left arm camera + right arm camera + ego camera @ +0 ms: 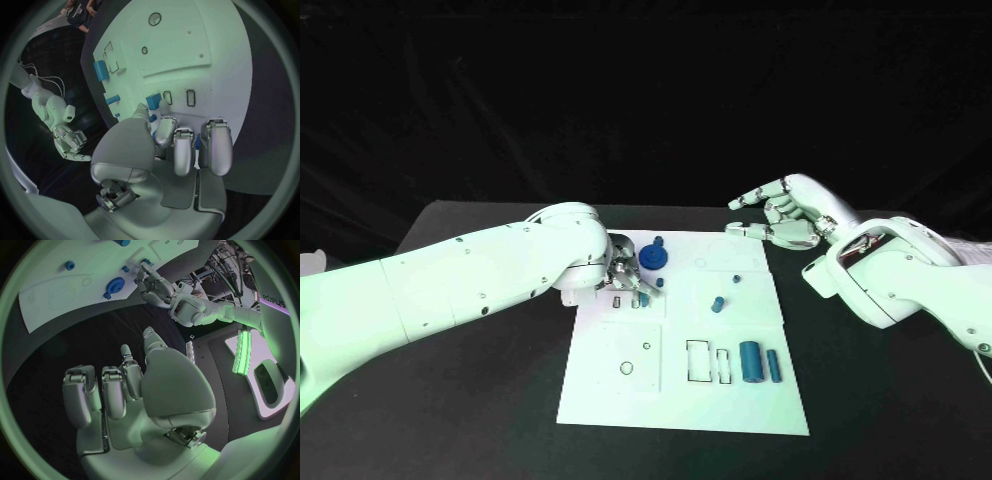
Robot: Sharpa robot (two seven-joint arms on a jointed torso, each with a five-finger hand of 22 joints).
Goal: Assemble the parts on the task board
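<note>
The white task board (678,395) lies in the middle of the black table. My left hand (625,275) is low over its far left part, next to a blue gear (655,257). In the left wrist view the thumb and a fingertip (164,107) pinch a small blue block (154,100) beside two narrow slots (190,97); the other fingers are curled. My right hand (783,215) hovers near the board's far right corner, fingers apart and holding nothing. The right wrist view shows the right hand (137,395) over bare table, with the gear (114,286) beyond it.
Two blue cylinders (750,361) (772,364) lie side by side on the board's right near part, by rectangular outlines (698,360). Small blue pegs (717,303) (734,278) stand near the board's centre. Black table surrounds the board.
</note>
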